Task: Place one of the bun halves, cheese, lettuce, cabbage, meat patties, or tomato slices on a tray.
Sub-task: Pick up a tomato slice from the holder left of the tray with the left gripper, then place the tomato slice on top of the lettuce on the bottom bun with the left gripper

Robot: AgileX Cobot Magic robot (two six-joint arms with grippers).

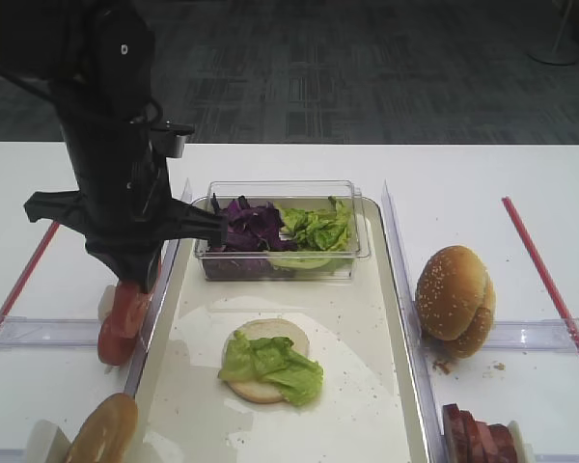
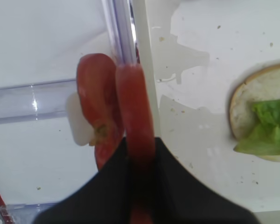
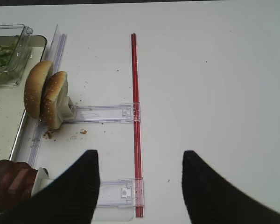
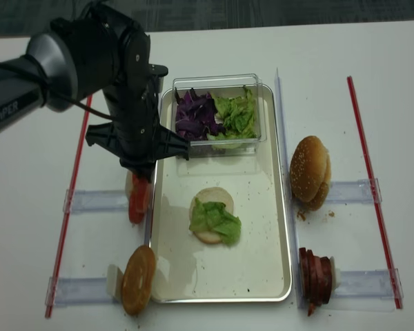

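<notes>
Red tomato slices stand on edge in a clear holder just left of the cream tray. My left gripper comes down from above and is shut on the slice nearest the tray rim; seen from overhead, the black arm hides most of it above the tomato slices. On the tray lies a bun half topped with a lettuce leaf. My right gripper hangs open over bare table beside a red strip, holding nothing.
A clear box at the tray's far end holds purple cabbage and lettuce. Sesame bun halves stand right of the tray, meat patties front right, another bun half front left.
</notes>
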